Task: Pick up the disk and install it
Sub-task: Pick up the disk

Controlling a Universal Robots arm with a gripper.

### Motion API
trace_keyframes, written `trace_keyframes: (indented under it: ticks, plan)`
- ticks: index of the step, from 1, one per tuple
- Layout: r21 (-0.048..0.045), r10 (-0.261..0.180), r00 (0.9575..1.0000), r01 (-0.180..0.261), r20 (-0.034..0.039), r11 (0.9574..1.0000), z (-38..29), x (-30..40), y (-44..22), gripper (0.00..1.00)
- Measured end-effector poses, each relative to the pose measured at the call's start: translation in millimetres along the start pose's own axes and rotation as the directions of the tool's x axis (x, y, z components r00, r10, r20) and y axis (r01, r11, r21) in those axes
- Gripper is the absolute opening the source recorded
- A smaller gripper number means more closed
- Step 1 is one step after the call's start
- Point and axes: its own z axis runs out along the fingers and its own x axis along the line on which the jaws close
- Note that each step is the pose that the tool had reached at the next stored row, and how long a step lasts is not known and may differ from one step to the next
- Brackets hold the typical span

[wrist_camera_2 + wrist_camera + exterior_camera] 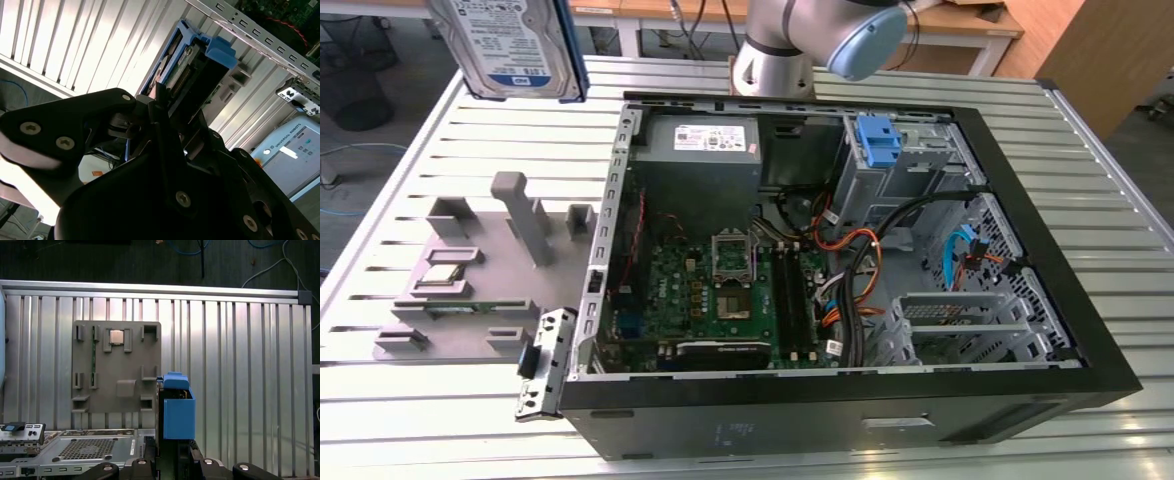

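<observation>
The disk (pixel 507 45) is a silver drive with a white-and-blue label in a blue carrier. It hangs upright, high above the table's far corner at the exterior view's left. In the second wrist view my gripper (pixel 177 102) is shut on the disk (pixel 175 65), its black fingers (pixel 160 107) clamped on the two flat sides. The blue handle end (pixel 220 47) points away from the wrist. In the first wrist view the disk (pixel 178 412) is edge-on just beyond my gripper (pixel 172 455), over the bare slatted table.
The open computer case (pixel 1067 330) lies on the slatted table (pixel 414 420), with a grey drive cage topped by a blue bracket (pixel 878 140) and loose cables beside it. A grey parts fixture (pixel 467 300) sits at the exterior view's left of the case.
</observation>
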Motion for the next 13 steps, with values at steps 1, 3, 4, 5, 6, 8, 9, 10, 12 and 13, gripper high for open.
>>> trace_keyframes:
  ticks: [1,3,4,5,6,8,9,10,12,13]
  plan:
    - [-0.0001,0.000,1.0000,0.000,-0.0001,1.0000,-0.1,0.0,-1.7,0.35]
    - [-0.0001,0.000,1.0000,0.000,-0.0001,1.0000,-0.1,-0.1,-5.6,0.35]
    - [-0.0001,0.000,1.0000,0.000,0.0000,1.0000,-0.1,-0.1,-7.7,0.35]
    - [-0.0001,0.000,1.0000,0.000,0.0000,1.0000,-0.1,-0.1,-10.0,0.35]
    - [-0.0002,0.000,1.0000,0.000,0.0000,1.0000,-0.2,-0.2,-12.4,0.35]
    - [-0.0004,0.000,1.0000,0.000,0.0000,1.0000,-0.2,-0.3,-17.8,0.35]
    - [-0.0007,0.000,1.0000,0.000,0.0000,1.0000,-0.3,-0.3,-20.8,0.35]
    - [-0.0009,0.000,1.0000,0.000,-0.0001,1.0000,-0.3,-0.4,-23.6,0.35]
    - [-0.0015,0.000,1.0000,0.000,-0.0001,1.0000,-0.5,-0.4,-29.7,0.35]
    - [-0.0016,0.000,1.0000,0.000,-0.0001,1.0000,-0.4,-0.5,-32.6,0.35]
